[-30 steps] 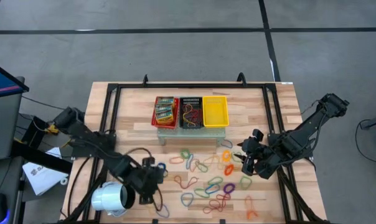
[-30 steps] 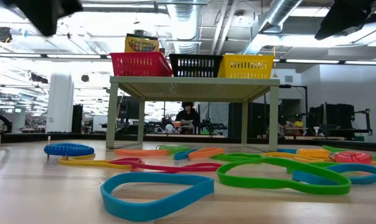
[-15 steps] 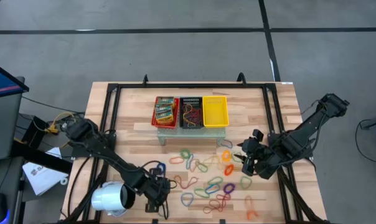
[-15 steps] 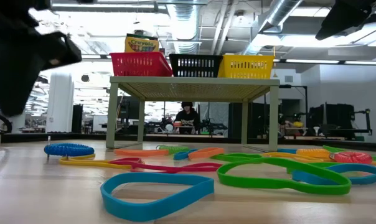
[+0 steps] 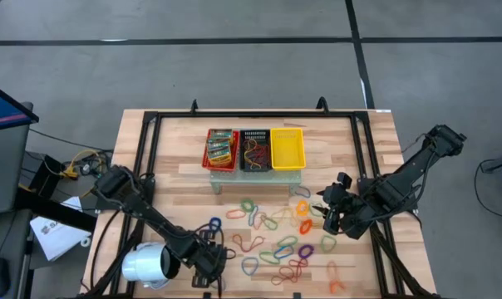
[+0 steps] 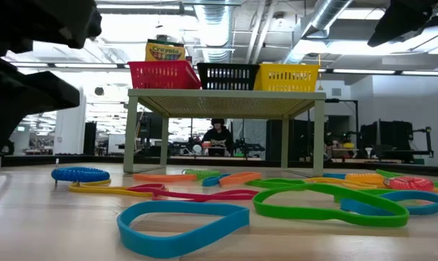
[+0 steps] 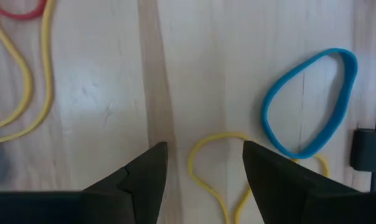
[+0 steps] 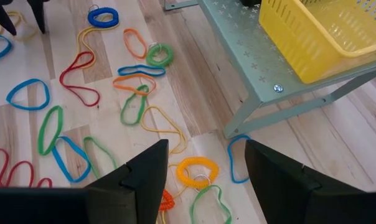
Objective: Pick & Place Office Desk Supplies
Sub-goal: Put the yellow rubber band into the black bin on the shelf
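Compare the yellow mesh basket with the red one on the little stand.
The yellow basket looks empty; the red basket holds printed packets. The yellow one sits at the stand's end nearer the right arm, the red one at the opposite end. Both are similar mesh baskets, side by side with a black one between.

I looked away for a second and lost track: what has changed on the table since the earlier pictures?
The left gripper has swung from beside the white cylinder toward the table's near edge and now hangs open over a yellow rubber band, beside a blue one. It holds nothing. The right gripper stayed open in place, and the bands and baskets did not move.
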Action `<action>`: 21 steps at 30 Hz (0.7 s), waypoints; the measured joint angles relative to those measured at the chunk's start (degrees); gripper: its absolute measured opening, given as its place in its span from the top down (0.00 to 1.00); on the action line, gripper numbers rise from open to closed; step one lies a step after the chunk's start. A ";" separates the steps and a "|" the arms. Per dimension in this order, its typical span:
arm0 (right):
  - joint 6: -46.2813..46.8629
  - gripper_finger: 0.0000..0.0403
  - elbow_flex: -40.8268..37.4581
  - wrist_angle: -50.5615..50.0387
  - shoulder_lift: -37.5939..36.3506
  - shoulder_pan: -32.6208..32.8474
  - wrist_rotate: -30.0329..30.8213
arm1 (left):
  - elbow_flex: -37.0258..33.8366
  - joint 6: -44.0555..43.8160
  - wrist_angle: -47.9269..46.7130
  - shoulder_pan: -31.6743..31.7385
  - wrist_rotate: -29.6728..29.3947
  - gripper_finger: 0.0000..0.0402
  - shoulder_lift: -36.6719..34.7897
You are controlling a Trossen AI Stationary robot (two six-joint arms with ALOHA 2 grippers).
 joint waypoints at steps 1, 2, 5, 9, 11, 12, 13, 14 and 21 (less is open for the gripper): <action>-0.01 0.48 0.00 0.00 0.00 0.00 0.00 | -0.49 0.02 0.24 -0.08 -0.06 0.50 -0.02; -0.21 0.48 0.00 0.00 0.00 0.00 0.00 | -0.95 -0.01 0.60 -0.20 -0.09 0.50 -0.15; -0.68 0.48 -0.02 0.00 -0.02 0.00 0.00 | -3.83 -1.31 2.88 -0.19 0.14 0.58 -0.49; -0.76 0.48 -0.02 0.04 -0.01 0.00 -0.02 | -7.56 -3.06 6.36 -0.08 0.04 0.73 -0.87; -0.89 0.48 0.00 0.02 0.00 0.00 -0.03 | -8.04 -3.06 6.39 0.00 0.21 0.81 -0.94; -0.89 0.48 -0.02 0.02 0.00 0.00 -0.09 | -8.06 -2.90 6.19 0.16 0.36 0.85 -0.94; -0.87 0.48 -0.02 0.02 0.00 0.00 -0.09 | -8.07 -2.75 6.07 0.26 0.60 0.89 -0.94; -0.87 0.48 0.00 0.00 -0.02 0.00 -0.11 | -8.12 -2.75 6.05 0.30 0.80 0.94 -1.07; -0.87 0.48 0.00 -0.02 -0.01 0.00 -0.11 | -9.05 -2.67 5.82 2.16 -0.02 1.00 -5.51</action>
